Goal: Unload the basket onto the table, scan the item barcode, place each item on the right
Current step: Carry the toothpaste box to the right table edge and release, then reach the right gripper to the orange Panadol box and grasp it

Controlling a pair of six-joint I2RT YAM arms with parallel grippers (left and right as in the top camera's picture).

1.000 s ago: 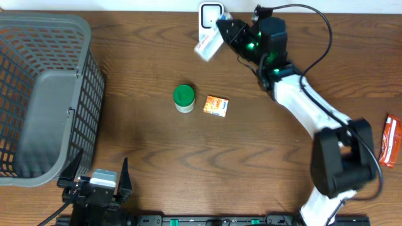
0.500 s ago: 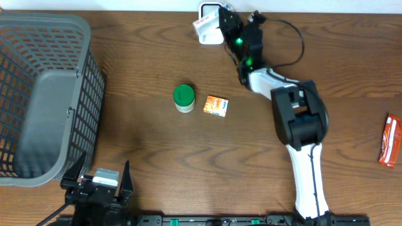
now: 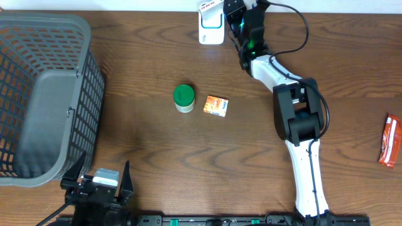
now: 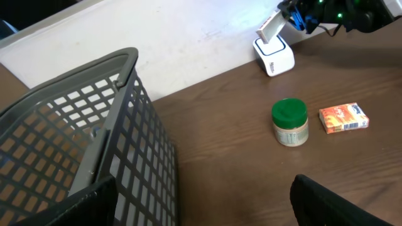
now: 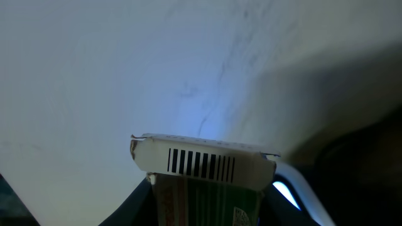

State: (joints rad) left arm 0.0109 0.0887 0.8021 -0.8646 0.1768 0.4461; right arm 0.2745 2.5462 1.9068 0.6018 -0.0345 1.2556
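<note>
Overhead, the right pincer (image 3: 227,9) grips a small packet (image 3: 209,6) just above the scanner (image 3: 211,30) at the table's (image 3: 251,138) far edge, its barcode (image 5: 201,163) end sticking out beyond the jaws; the left pincer (image 3: 99,171) sits open, well apart.

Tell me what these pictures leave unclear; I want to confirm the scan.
Overhead: the packet in the right gripper is tiny; its barcode cannot be read.
Right wrist: the scanner is mostly hidden behind the packet.
Overhead: the red wrapper is cut off by the right edge.
Left wrist: the jar label is too small to read.
</note>
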